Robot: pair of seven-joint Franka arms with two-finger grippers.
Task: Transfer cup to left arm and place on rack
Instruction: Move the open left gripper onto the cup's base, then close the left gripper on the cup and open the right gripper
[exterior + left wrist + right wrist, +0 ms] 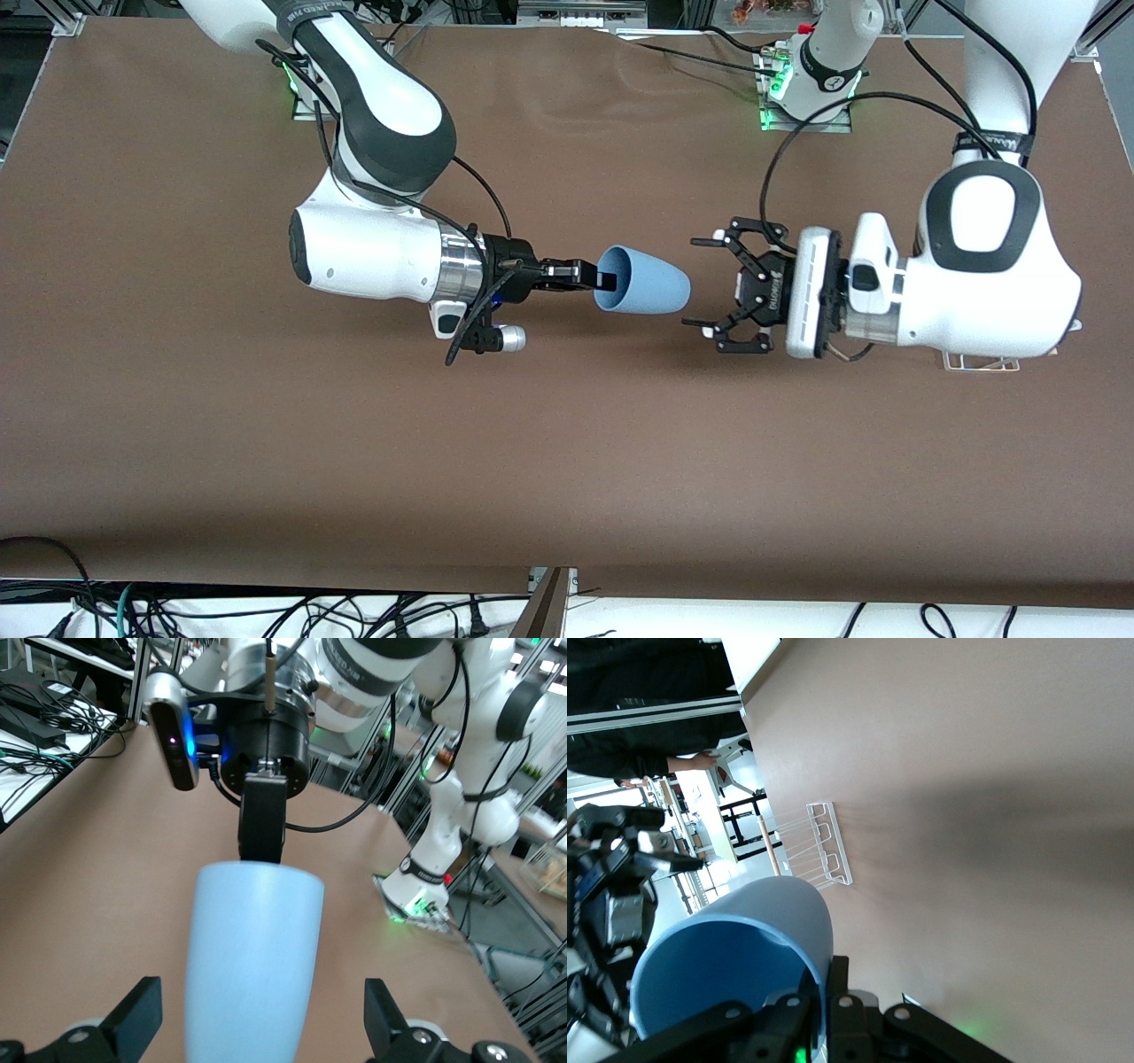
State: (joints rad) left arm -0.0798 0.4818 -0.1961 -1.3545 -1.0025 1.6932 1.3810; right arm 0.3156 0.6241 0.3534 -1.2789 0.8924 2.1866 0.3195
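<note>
While the right arm reaches out level over the middle of the brown worktop (567, 461), its right tool (602, 276) is clamped on the rim of the cup (642, 281), one slim black finger inside the mouth and the other outside the wall. That light-blue cup hangs in the air on its side, mouth toward the right arm and closed base pointing at the left arm's end of the worktop.

Facing it from that end, the left tool (704, 285) hovers over the worktop with its black claw spread wide and nothing between its fingertips (719, 237). Its tips sit just short of the cup's base, close but apart in the front view. From the left wrist, the cup (252, 966) runs straight down the middle between the two spread claws, with the right tool (262, 828) gripping it at the mouth end.

A white wire rack (979, 361) rests on the worktop, mostly hidden under the left arm's wrist; the right wrist view shows the rack (824, 846) with a wooden dowel (769, 843) along it.
</note>
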